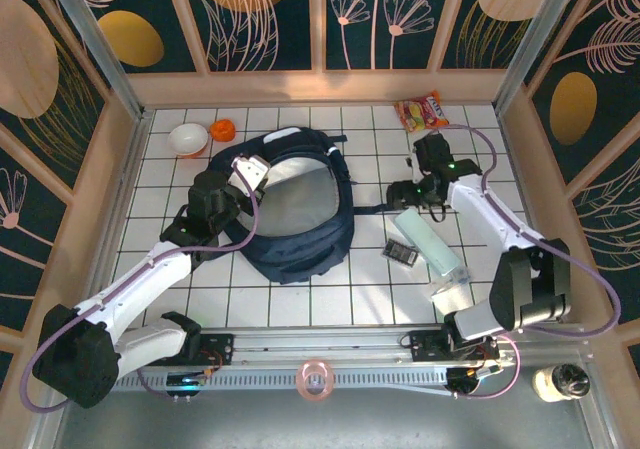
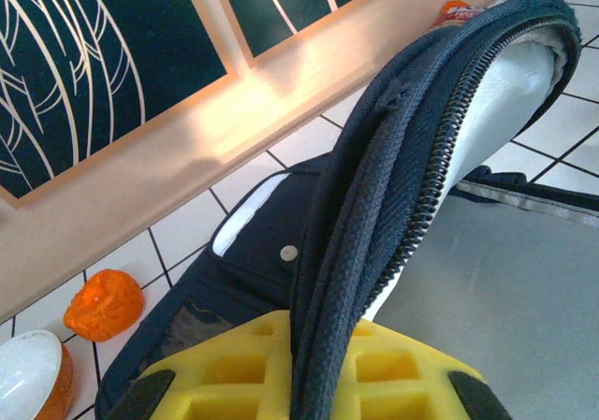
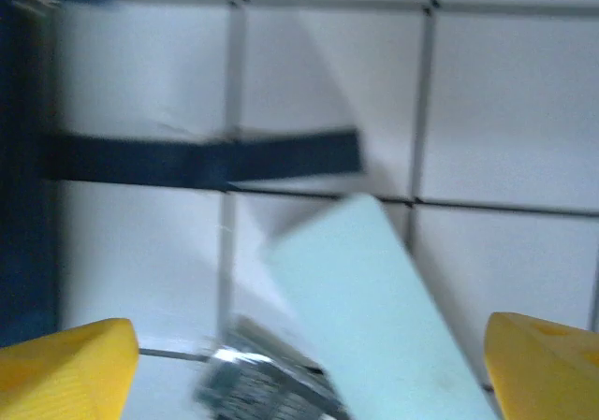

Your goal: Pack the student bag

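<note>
As left claw (image 2: 314, 387) clamps student bag (image 1: 300, 244), snack packet (image 1: 422, 112) print blurs.

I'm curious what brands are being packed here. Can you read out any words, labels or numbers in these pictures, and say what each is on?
No text here can be read with certainty.
On the snack packet: red and orange print, too small to read.
On the small dark item beside the pale box: light markings, blurred.
On the student bag: no lettering visible.
</note>
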Controlling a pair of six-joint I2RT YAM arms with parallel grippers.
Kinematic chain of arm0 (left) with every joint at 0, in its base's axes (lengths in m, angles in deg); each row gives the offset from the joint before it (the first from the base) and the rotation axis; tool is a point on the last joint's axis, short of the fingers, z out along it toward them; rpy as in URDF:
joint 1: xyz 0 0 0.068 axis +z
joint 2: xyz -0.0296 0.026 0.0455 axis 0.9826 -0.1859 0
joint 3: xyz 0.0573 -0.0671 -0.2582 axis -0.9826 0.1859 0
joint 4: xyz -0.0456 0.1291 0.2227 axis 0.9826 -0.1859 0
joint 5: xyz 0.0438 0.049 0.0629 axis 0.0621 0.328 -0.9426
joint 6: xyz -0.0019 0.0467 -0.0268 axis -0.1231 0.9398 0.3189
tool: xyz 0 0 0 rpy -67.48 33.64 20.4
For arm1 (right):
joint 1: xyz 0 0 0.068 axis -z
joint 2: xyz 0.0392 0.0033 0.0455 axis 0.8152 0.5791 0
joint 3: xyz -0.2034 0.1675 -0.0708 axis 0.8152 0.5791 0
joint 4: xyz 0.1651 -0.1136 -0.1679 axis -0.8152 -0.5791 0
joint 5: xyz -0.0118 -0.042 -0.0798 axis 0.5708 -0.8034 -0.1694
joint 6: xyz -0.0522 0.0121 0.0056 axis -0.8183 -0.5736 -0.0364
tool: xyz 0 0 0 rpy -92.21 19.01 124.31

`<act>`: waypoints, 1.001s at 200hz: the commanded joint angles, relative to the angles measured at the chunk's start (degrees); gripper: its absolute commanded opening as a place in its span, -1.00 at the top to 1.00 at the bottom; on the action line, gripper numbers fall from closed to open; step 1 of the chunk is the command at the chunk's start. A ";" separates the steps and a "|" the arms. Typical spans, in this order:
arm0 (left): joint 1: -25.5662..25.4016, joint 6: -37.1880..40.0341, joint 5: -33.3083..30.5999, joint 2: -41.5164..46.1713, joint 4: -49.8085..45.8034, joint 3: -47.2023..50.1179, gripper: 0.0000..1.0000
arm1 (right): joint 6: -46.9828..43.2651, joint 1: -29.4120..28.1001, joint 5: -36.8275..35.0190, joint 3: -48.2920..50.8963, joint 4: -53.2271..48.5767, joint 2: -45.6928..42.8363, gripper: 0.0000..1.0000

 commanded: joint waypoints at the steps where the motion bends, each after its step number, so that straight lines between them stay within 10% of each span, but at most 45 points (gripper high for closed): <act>1: 0.71 -1.46 0.27 1.00 1.55 -2.30 0.91 | -7.72 1.58 -2.36 1.07 -3.78 2.91 -0.99; 99: 0.70 -1.59 2.53 -0.26 1.55 -1.25 0.91 | -11.48 3.03 -5.22 -0.08 -2.26 19.03 -0.97; 158: 0.70 -2.59 3.70 -1.05 1.94 -1.76 0.91 | -11.69 4.94 -1.44 -1.10 -0.54 20.10 -0.28; 200: 0.71 -4.93 4.55 -0.47 2.59 -1.95 0.91 | -9.74 5.37 0.30 -4.50 -2.18 11.74 -0.18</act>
